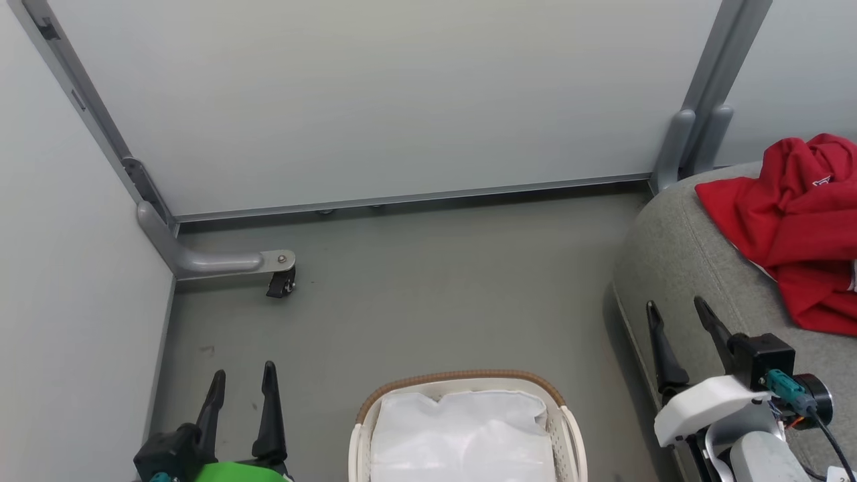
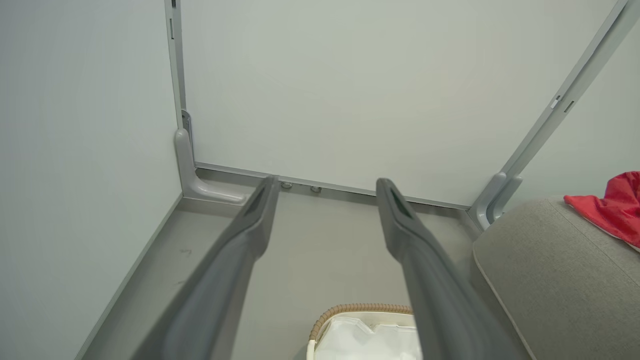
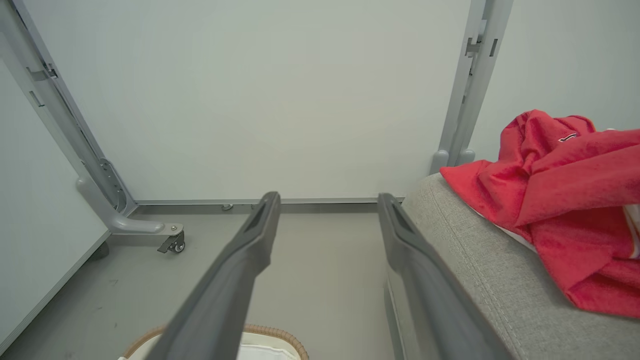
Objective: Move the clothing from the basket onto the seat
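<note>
Left end effector (image 1: 244, 369) and right end effector (image 1: 674, 302) gaped empty; basket (image 1: 462, 378) was cut off; right of it, crumpled clothing (image 1: 783, 214) on the seat (image 1: 676, 254) ran off-frame, axis unclear.

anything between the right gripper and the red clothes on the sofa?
Nothing visible. The open right gripper is at the edge of the grey fabric sofa cushion; just bare upholstery lies between it and the crumpled red garments.

Bright red clothing (image 1: 783, 214), grey seat (image 1: 676, 268), white perforated basket (image 1: 570, 435) with brown woven-look rim (image 1: 462, 376), white liner (image 1: 462, 435)
</note>
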